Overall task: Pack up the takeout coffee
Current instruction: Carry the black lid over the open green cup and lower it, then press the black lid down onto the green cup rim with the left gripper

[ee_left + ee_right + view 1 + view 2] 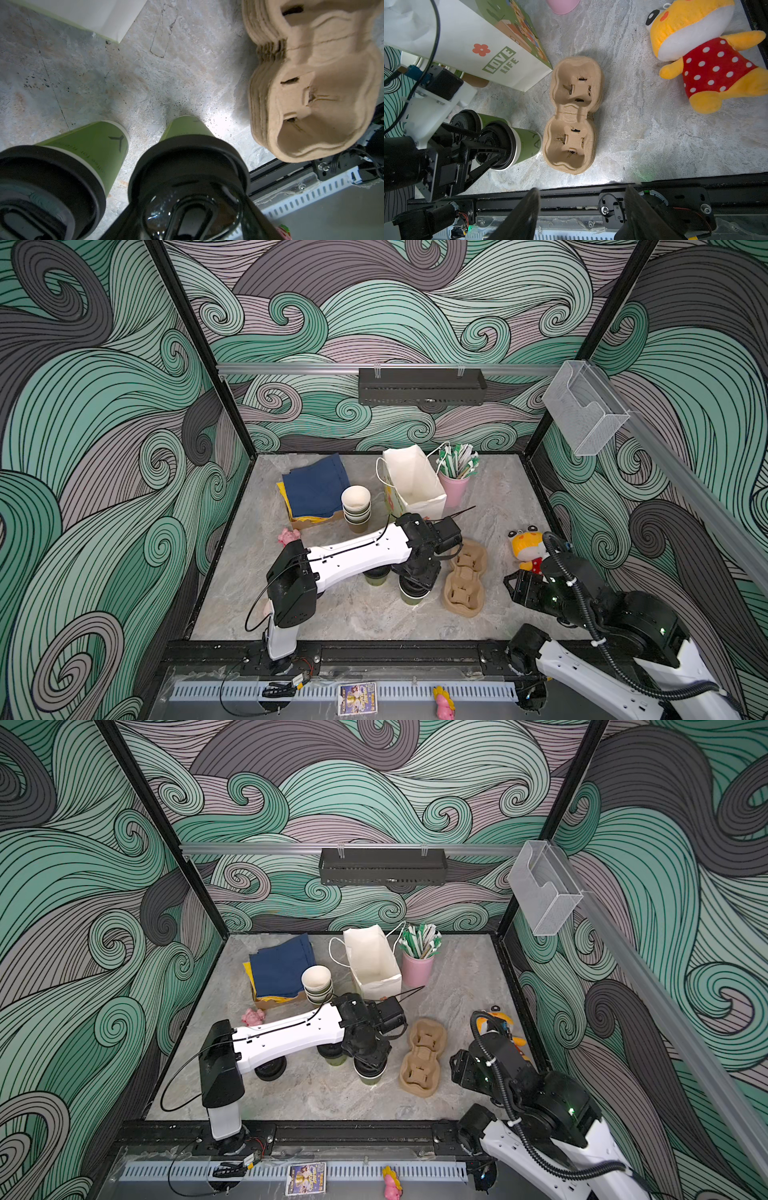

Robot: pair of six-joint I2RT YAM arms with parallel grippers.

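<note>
Olive-green paper cup [411, 599] stands on the tabletop [374, 626] at nine o'clock of the brown carrier [465, 572], its twin [376, 578] just beside, with left fingers [483, 146] straddling its black lid [508, 143], clamped or not I cannot tell, likely to lift it across, and right fingers [529, 207] apart, empty.

My right gripper [582, 188] hangs over the black rail [675, 191] at the table's [643, 135] edge, fingers [527, 216] well apart with nothing between them. Ahead lies a brown cup carrier [572, 116], both wells bare. Just beside it stands a green cup [527, 143] with a black lid [507, 135], and a second cup [490, 121] stands close behind. The left gripper [491, 143] straddles the nearer lid; I cannot tell whether it presses on it. A white paper bag [467, 41] stands beyond the cups, with a pink cup [562, 5] past it. A yellow plush toy [706, 60] in a red spotted dress lies well apart from the carrier
</note>
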